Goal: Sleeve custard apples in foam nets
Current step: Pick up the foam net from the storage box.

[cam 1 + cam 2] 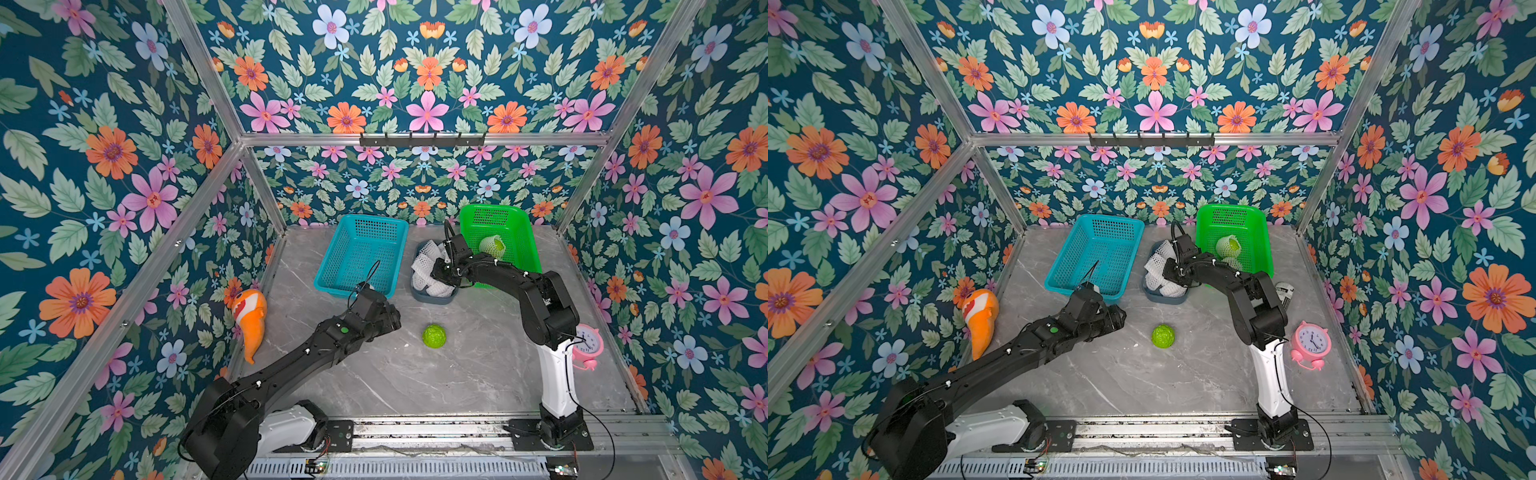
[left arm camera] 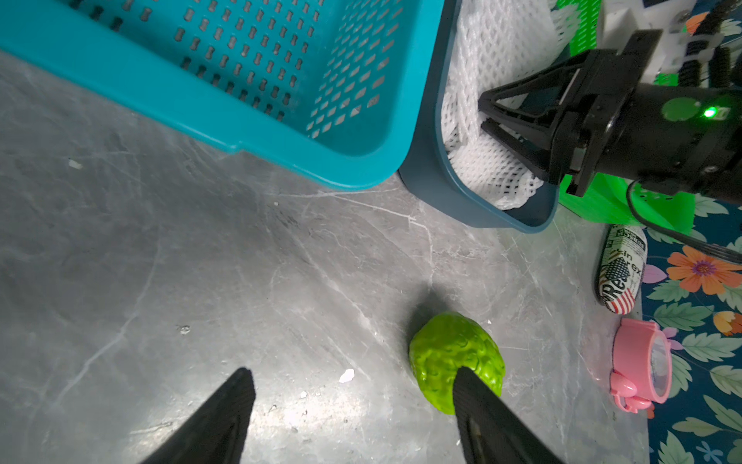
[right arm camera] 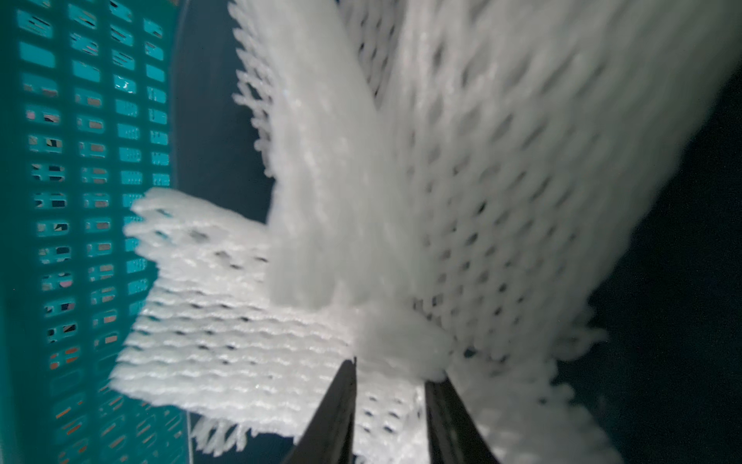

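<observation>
A bare green custard apple (image 1: 434, 336) (image 1: 1163, 336) lies on the marble table. My left gripper (image 1: 392, 320) (image 2: 353, 373) hangs open just left of it; in the left wrist view one finger overlaps the fruit (image 2: 449, 353). White foam nets (image 1: 428, 266) (image 2: 494, 80) fill a dark blue tub (image 1: 432, 297). My right gripper (image 1: 439, 274) (image 3: 393, 373) reaches down into the tub, its jaws drawn close on a fold of one foam net (image 3: 401, 201). A netted custard apple (image 1: 492, 245) (image 1: 1228, 246) rests in the green basket (image 1: 521, 232).
A teal basket (image 1: 361, 257) stands left of the tub. An orange clownfish toy (image 1: 249, 320) lies by the left wall. A pink alarm clock (image 1: 588, 345) and a printed tube (image 2: 620, 269) sit at the right edge.
</observation>
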Robot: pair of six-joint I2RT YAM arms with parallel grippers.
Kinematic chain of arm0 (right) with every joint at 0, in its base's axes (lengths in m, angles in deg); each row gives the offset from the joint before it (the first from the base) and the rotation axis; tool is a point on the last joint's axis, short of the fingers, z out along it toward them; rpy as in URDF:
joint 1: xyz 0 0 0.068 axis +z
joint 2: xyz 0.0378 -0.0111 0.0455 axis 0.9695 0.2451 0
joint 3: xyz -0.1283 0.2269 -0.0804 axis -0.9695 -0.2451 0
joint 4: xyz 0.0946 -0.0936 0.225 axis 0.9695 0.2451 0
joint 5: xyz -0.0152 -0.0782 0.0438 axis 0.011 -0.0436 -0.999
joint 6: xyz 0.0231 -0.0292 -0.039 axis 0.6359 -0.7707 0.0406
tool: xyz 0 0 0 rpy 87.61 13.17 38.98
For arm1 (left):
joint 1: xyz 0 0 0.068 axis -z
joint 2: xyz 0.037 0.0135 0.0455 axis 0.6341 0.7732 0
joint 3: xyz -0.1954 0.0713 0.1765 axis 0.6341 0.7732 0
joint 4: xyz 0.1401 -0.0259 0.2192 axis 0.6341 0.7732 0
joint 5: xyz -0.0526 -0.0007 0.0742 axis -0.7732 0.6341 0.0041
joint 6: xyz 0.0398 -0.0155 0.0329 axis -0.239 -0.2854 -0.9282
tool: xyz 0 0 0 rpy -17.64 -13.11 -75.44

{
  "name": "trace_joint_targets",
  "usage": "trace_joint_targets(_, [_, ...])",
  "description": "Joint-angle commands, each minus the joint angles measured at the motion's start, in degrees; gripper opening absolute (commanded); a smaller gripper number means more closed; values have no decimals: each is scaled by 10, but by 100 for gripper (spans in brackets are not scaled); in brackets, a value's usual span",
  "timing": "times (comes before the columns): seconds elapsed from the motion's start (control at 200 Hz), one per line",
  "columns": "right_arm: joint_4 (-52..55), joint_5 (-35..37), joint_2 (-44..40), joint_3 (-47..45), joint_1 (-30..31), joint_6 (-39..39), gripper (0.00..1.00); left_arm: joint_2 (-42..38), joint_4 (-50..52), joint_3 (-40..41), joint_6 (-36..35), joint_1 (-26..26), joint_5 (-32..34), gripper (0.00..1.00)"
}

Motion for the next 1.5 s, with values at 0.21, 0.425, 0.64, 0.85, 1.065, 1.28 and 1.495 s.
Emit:
trace_joint_targets(0.21, [-35, 3, -25, -17, 0, 4, 0, 7, -13, 3, 4, -1, -2, 80])
trace_joint_targets(0.425, [-42, -3, -68, -42, 0, -1, 0, 14, -20, 0, 1, -4, -2, 80])
trace_joint_targets(0.64, [-71, -24, -138, -97, 0, -3, 0, 11, -22, -9, -5, -13, 4, 80])
trace_joint_targets(0.85, [-95, -60, -215, -159, 0, -9, 0, 2, -41, -23, -21, -38, -17, 81])
trace_joint_targets(1.065, [-115, -97, -313, -223, 1, -13, 0, 1, -84, -50, -52, -76, -60, 84])
trace_joint_targets(1.28, [-117, -151, -420, -285, 1, -22, 0, 15, -132, -118, -101, -137, -152, 89])
trace_joint_targets(1.495, [-94, -199, -515, -322, 0, -30, 0, 50, -174, -180, -124, -181, -293, 92])
